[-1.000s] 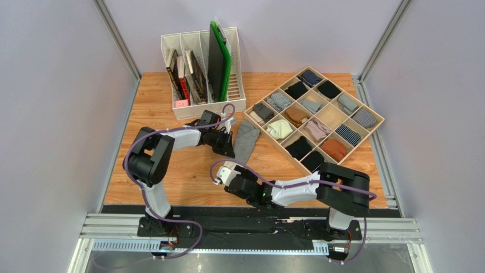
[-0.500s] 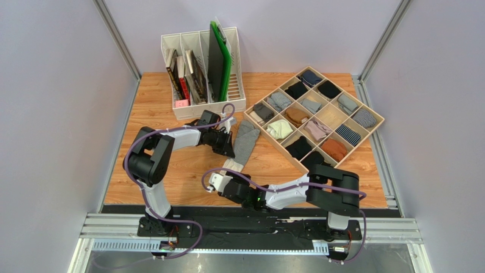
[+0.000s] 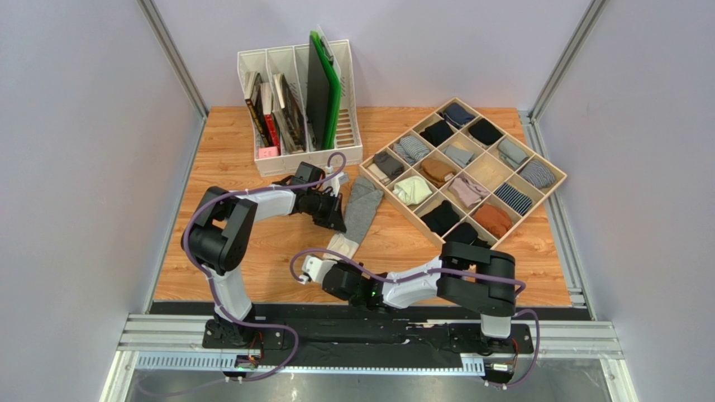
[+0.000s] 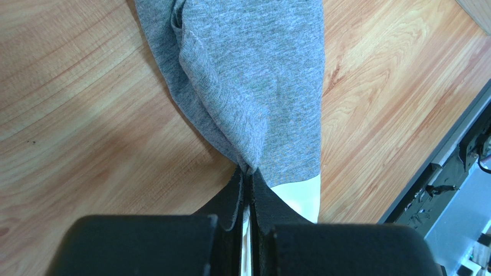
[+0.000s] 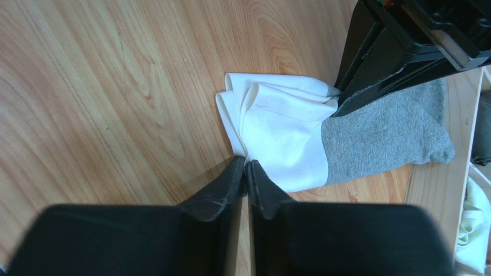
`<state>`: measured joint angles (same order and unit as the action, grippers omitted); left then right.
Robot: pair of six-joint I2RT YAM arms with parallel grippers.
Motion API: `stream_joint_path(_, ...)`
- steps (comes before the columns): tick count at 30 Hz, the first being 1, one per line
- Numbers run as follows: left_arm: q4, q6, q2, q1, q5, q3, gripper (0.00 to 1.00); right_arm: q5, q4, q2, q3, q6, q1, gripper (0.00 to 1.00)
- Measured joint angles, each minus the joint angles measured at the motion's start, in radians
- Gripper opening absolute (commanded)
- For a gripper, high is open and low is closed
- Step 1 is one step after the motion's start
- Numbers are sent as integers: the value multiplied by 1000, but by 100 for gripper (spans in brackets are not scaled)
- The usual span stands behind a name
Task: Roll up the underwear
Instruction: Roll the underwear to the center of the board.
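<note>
Wooden bench [image 3: 252,159] carries the underwear [image 3: 362,209] stretched long at its middle, not yet rolled. Its grey side edge is pinched in the left hand [image 4: 248,172], while the right hand [image 5: 246,164] has its tips closed on the white waistband [image 5: 282,138]. All the rolling looks still to do.

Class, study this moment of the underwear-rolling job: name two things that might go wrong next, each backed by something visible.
1. The right gripper pinches only the very edge of the white waistband; the cloth may slip free once rolling starts.
2. The left gripper holds the underwear by a bunched fold of grey fabric, so it lies creased, not flat; the roll may turn out lopsided.
</note>
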<state>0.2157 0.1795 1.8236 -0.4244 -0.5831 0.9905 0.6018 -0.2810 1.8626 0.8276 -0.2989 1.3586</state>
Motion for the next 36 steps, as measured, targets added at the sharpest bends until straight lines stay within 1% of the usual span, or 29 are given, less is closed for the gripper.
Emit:
stream_joint_path(7,0,0,0,1,0,0,0,8,10,4,17,23,-18,0)
stream_joint_path(10,0,0,0,1,0,0,0,1,40,-13,17,46,-31,0)
stream_joint_path(16,-4,1,0,2,0,-2,0,-23,124,-84,16,113,-106,0)
stream_joint_path(21,-5,1,0,2,-4,-3,0,-37,129,-126,17,150,-172,0)
stream_joint_path(31,-25,5,0,3,-16,-12,0,-84,180,-131,47,186,-209,0)
stream_joint_path(34,-30,10,0,3,-17,-14,17,-93,206,-139,66,205,-222,0)
stream_joint_path(35,-34,16,0,3,-14,-17,28,-100,225,-145,77,217,-230,0)
stream_joint_path(36,-39,21,0,4,-13,-19,33,-107,240,-151,87,228,-240,0)
